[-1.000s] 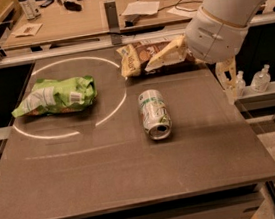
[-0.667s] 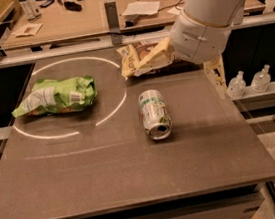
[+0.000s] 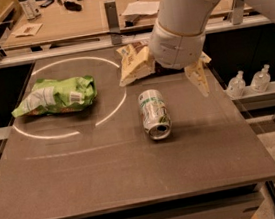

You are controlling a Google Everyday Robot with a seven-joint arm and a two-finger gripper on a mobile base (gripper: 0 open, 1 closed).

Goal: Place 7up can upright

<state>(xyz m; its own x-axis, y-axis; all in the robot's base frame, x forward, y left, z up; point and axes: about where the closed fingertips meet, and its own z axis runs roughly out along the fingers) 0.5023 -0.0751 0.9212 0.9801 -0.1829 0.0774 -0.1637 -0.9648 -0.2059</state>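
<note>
the 7up can [image 3: 155, 114] lies on its side on the worktop [image 3: 137, 182], lower than the raised hand [image 3: 197, 77] and just off toward the green bag [image 3: 55, 95], its long axis running front to back, mouth frontward; the hand is parted wide.

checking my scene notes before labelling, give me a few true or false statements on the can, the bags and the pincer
1. The can lies on its side on the table. True.
2. The pincer is clamped on the can. False: it hangs right of the can, apart from it.
3. The green bag lies left of the can. True.
4. Two small bottles stand between the can and the green bag. False: they stand on a ledge beyond the table's right edge.
</note>
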